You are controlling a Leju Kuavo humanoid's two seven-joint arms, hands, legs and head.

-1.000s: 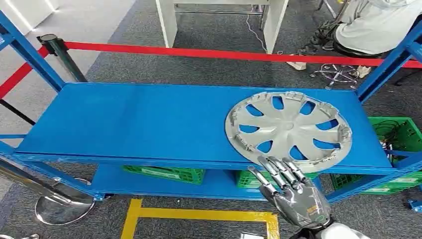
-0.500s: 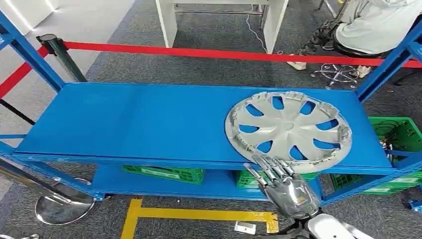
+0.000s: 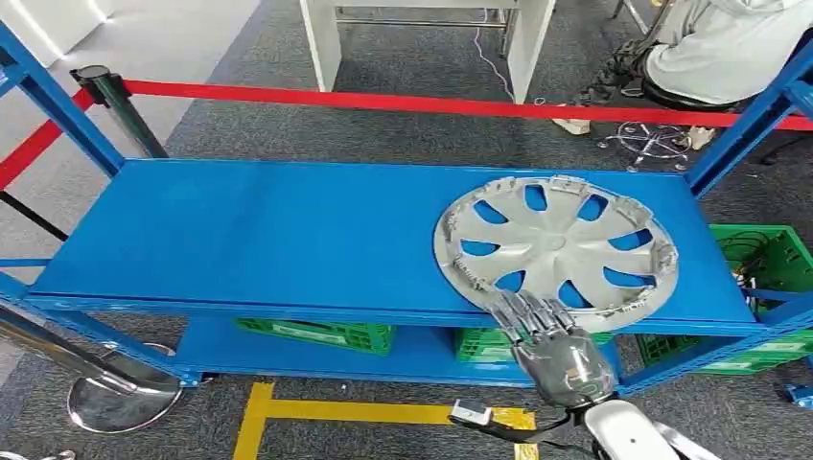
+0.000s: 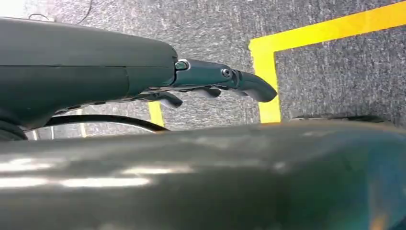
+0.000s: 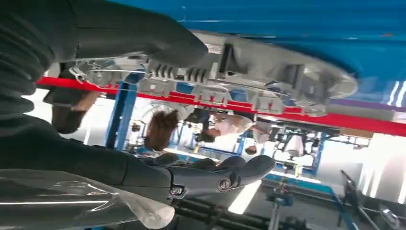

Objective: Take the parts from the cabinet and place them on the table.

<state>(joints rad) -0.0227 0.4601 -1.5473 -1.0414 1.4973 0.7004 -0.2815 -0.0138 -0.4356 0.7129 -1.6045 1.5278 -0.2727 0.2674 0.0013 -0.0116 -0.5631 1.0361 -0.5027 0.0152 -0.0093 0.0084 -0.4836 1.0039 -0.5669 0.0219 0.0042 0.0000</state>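
Hubcap: your part is a silver-grey plastic wheel cover (image 3: 556, 251), round, with curved spokes and teardrop openings through which the blue shelf shows. Small clips stand up round its rim; the right wrist view (image 5: 268, 81) gives you those clips and ribs edge-on.
Where it lies: flat on the top shelf (image 3: 259, 240) of the blue rack, toward the rack's right end, its near edge reaching the shelf's front lip.
Right hand: your right hand (image 3: 551, 340) sits at the near rim of the hubcap, fingers (image 3: 522, 309) spread and laid over the rim. The thumb (image 5: 158, 40) lies against the cover's edge while the dark fingers (image 5: 230, 177) stand apart from it; no closed grasp shows.
Left hand: you see the left hand (image 4: 206, 88) over grey carpet and a yellow floor line (image 4: 268, 72), fingers extended, holding nothing.
Below the shelf: green crates (image 3: 316, 335) stand on the lower level.
Beyond the rack: a red barrier tape (image 3: 383, 101) runs across on a post (image 3: 115, 105), and a person in pale clothing (image 3: 719, 48) sits at far right.
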